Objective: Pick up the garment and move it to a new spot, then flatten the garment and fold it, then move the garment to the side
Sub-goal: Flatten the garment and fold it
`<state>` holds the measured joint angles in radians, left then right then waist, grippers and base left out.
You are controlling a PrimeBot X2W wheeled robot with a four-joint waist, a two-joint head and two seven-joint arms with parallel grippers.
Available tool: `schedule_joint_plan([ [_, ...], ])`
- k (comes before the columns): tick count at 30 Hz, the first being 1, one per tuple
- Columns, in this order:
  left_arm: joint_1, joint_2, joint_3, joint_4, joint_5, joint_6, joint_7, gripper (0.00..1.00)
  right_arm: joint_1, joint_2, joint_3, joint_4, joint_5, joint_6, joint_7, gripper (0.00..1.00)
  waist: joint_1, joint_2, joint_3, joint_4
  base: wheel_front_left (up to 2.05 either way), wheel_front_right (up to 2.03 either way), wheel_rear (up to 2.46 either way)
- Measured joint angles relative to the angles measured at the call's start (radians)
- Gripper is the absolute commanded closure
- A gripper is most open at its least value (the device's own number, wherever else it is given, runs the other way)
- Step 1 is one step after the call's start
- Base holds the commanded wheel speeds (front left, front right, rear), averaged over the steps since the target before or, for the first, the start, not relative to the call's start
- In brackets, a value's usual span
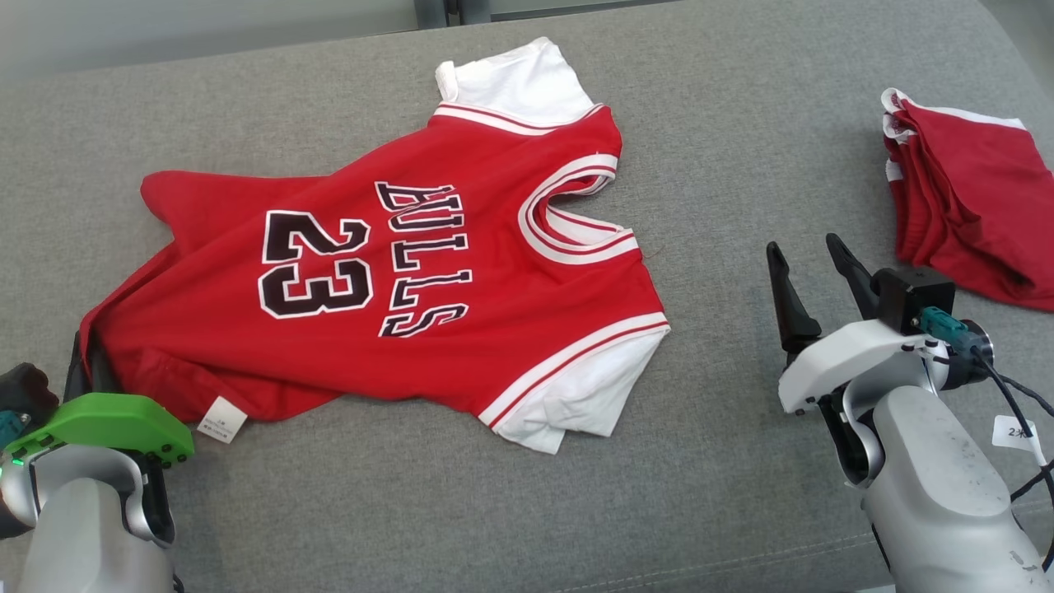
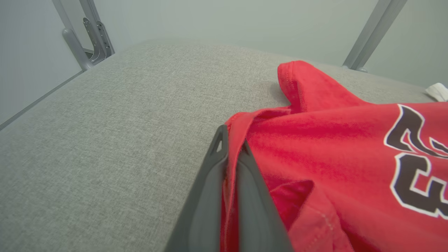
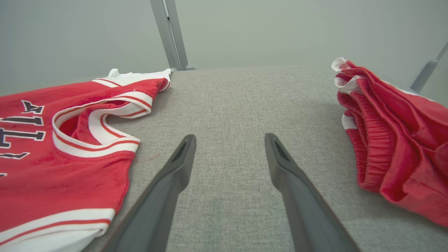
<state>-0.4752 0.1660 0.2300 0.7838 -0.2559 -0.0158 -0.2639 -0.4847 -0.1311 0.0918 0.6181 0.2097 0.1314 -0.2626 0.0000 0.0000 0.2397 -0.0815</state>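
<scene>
The jersey [image 1: 395, 280] lies across the cushion's [image 1: 741, 123] middle, hem leftward. The left gripper [image 2: 231, 140] pinches its near-left hem corner; the right gripper [image 1: 803, 245] gapes over bare cushion to the right. Light, limp cloth, I'd say: it'll sag, so grip corners and hems.

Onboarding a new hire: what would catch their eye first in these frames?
The red BULLS 23 jersey dominates, spread across the middle of the grey cushion with its collar toward the right. At lower left, the left gripper is shut on the jersey's edge, with red cloth pinched between its fingers. The right gripper is open over bare cushion, between the jersey and a bunched red-and-white garment at far right.
</scene>
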Motion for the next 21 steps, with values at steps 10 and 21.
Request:
schedule_joint_plan([
  [10, 0.062, -0.085, 0.027, -0.112, 0.058, 0.002, 0.0, 0.0, 0.008, -0.012, 0.03, 0.019, 0.01, 0.0, 0.0, 0.0, 0.0, 0.0, -0.026, 0.048, 0.0, 0.0, 0.0],
  [21, 0.106, -0.118, -0.156, -0.277, -0.049, -0.045, 0.0, 0.0, -0.128, -0.055, 0.037, 0.102, 0.012, 0.0, 0.0, 0.0, 0.0, 0.0, -0.014, 0.189, 0.0, 0.0, 0.0],
])
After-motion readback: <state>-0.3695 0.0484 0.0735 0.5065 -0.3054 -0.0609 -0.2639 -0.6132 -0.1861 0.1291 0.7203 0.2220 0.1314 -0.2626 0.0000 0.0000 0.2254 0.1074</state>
